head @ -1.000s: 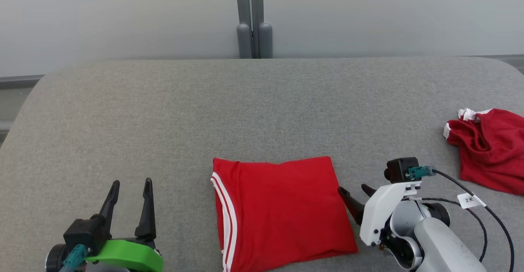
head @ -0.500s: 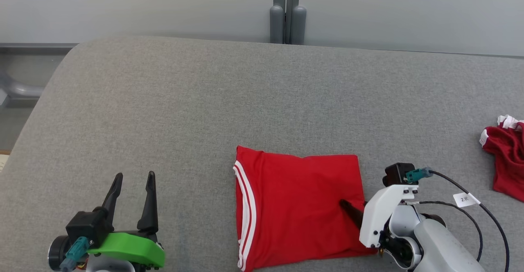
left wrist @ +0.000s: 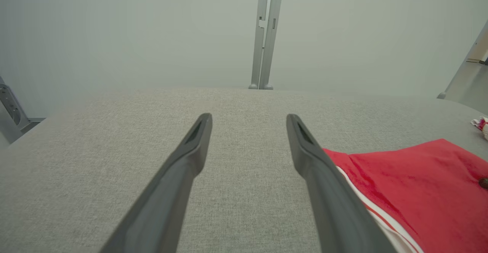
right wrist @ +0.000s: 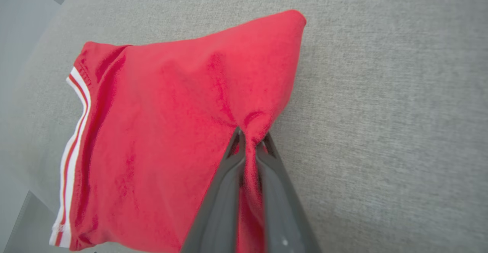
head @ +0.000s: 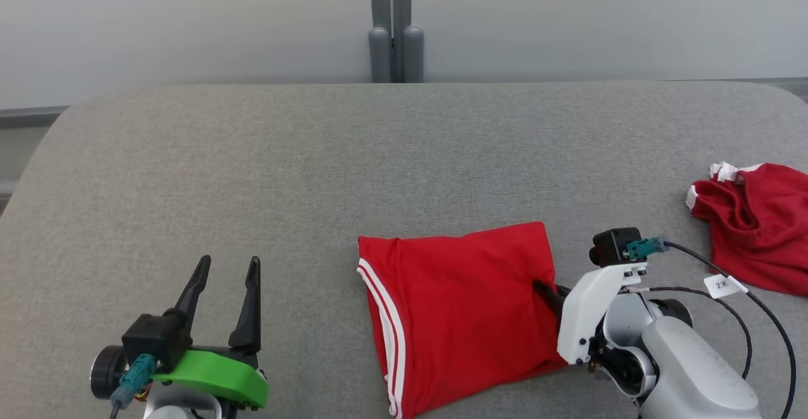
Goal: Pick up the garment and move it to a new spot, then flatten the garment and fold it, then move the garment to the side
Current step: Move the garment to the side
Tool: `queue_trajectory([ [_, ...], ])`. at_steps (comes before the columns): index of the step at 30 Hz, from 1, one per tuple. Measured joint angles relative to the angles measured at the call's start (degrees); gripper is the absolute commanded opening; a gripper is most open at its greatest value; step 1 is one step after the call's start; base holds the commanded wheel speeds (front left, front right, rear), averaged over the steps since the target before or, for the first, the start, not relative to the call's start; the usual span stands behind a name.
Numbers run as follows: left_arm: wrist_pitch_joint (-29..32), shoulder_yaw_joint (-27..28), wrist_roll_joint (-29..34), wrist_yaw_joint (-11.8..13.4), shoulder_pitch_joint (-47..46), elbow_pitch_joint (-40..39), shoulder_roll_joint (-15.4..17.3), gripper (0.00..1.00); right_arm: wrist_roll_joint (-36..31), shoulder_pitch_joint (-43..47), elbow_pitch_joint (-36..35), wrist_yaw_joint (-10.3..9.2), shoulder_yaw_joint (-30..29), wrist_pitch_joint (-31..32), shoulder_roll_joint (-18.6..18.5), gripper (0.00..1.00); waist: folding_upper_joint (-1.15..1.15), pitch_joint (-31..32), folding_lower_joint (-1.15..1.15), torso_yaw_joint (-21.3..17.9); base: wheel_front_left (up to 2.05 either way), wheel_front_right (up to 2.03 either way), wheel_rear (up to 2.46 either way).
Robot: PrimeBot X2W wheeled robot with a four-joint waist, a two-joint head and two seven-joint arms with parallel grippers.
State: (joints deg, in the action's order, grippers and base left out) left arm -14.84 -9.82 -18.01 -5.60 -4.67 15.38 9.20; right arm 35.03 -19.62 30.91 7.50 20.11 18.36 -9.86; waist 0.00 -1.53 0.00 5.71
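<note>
Gray woven fabric covers a wide padded surface that spans the head view, with a pale wall behind it and a gray upright post at top centre. Right of centre, in the lower half, lies the garment: a red shirt folded into a rough rectangle, with white and red striped trim down its left edge. At the lower right, the right gripper reaches in from a white and gray arm. Its two dark fingers are pressed together on the garment's right edge, and the right wrist view shows a pucker of red cloth pinched between them, creases fanning out from it. At the lower left, the left gripper, on a green mount, sits over bare fabric, fingers spread wide with nothing between them, apart from the garment. A crumpled red cloth with some white trim lies at the far right edge, well apart from the garment.
</note>
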Motion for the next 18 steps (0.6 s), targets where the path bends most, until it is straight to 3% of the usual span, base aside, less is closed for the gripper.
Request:
queue_trajectory([
  [8, 0.12, -2.35, 0.23, -0.44, -1.25, -0.91, -0.76, 1.0, 0.74, -2.71, -3.39, 0.0, 1.62, 0.43, -3.27, 0.0, 0.0, 0.6, 0.0, -7.87, 0.0, 0.0, 0.0],
  [18, 0.13, -4.34, 0.47, -0.9, -4.8, -1.22, -0.31, 1.0, 1.46, -6.86, -5.02, 0.0, 1.92, -1.87, -3.61, 0.0, 0.0, -1.21, 0.0, -18.6, 0.0, 0.0, 0.0],
])
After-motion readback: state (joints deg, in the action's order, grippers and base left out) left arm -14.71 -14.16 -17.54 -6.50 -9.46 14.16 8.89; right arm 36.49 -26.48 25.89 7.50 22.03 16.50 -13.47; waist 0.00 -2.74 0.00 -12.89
